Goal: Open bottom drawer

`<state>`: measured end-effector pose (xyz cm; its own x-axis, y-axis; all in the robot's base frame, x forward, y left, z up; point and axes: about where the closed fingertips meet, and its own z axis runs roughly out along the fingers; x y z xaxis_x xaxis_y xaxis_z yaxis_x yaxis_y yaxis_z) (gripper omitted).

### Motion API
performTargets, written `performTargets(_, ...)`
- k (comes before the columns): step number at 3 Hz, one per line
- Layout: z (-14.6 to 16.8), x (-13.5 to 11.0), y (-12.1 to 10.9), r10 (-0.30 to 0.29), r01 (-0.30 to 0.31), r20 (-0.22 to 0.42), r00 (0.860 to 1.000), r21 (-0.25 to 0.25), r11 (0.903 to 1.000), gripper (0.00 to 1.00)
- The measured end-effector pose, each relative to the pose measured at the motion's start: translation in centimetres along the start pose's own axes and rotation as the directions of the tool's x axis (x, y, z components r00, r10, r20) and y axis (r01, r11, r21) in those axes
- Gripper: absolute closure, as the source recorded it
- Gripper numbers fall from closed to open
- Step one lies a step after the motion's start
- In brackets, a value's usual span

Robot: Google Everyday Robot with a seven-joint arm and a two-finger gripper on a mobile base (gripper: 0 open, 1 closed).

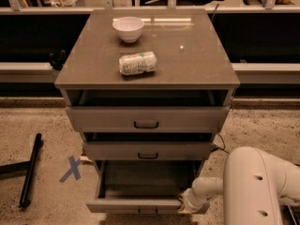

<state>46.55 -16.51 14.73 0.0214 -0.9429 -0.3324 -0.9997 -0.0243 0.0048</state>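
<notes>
The bottom drawer [136,204] is the lowest of three grey-brown drawers. It stands pulled out, its dark inside showing, with its small black handle [147,212] at the frame's lower edge. The middle drawer [148,150] and the top drawer [146,118] each stand out a little. My white arm [260,186] comes in from the lower right. My gripper [185,204] is at the right end of the bottom drawer's front, touching it.
On the cabinet top [187,55] stand a white bowl [128,29] and a wrapped white packet [137,63]. A black bar [30,170] and a blue X mark [71,168] lie on the speckled floor at the left. A low ledge [23,71] runs behind the cabinet.
</notes>
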Motion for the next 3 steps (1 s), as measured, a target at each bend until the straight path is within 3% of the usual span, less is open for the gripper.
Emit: performTargets(3,0.02,-0.14,0.89,0.012,-0.012,0.012,1.000,-0.003,0.9999,1.00)
